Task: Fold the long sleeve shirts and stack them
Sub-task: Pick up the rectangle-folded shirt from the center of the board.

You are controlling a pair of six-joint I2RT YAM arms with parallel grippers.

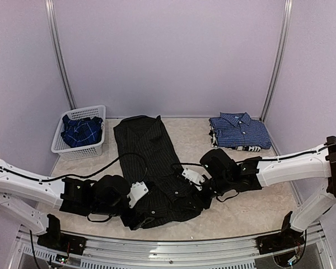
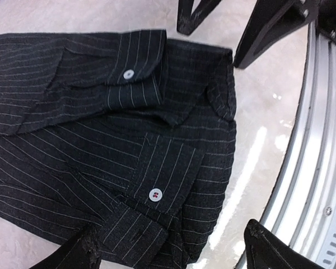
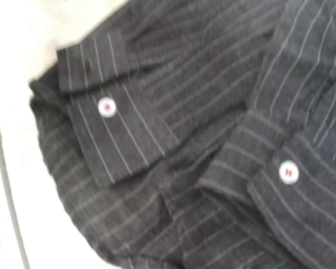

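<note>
Left gripper (image 2: 173, 249) jaws spread wide over black pinstriped cloth shirt (image 2: 73, 140), buttoned cuff (image 2: 157, 185) just ahead. Right gripper (image 1: 195, 177) over same shirt, jaws part open.

Black pinstriped shirt (image 1: 143, 151), blue-and-white checked shirt (image 1: 239, 131), dark blue plaid shirt (image 1: 81, 131), white lattice basket (image 1: 78, 150).

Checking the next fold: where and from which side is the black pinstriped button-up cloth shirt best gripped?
Probably the near hem of the black pinstriped button-up shirt, taken from the arms' side. It lies flat, collar far, both buttoned cuffs folded onto the body, so lifting the hem folds it toward the collar.
</note>
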